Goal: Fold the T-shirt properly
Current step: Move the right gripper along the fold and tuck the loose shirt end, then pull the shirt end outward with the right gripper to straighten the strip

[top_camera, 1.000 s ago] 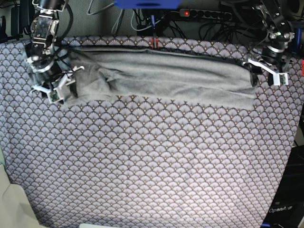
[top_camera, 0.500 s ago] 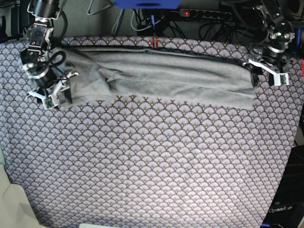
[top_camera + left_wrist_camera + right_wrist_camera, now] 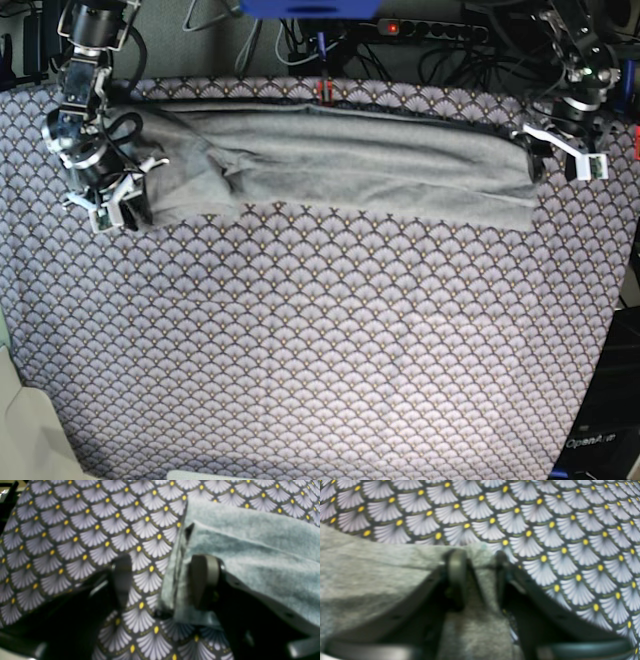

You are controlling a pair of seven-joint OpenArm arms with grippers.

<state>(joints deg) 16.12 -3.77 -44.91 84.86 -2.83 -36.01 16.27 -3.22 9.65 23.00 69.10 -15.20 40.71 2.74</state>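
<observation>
The light grey T-shirt [image 3: 350,165] lies as a long folded band across the far part of the table. My right gripper [image 3: 108,205] is at its left end. In the right wrist view the gripper [image 3: 480,575] is open a little, and the corner of the shirt [image 3: 370,567] lies between its fingers. My left gripper [image 3: 562,160] is at the shirt's right end. In the left wrist view it [image 3: 162,580] is partly open, and the edge of the shirt [image 3: 250,542] lies between the fingers, next to the right one.
The purple-grey fan-patterned tablecloth [image 3: 320,340] covers the table. A power strip with cables [image 3: 430,30] and a blue object [image 3: 310,8] sit behind the far edge. A pale object [image 3: 25,430] is at the near left corner.
My right gripper has shifted left along the shirt's left end and turned a little; the fabric there has shifted slightly. The left arm has not moved.
</observation>
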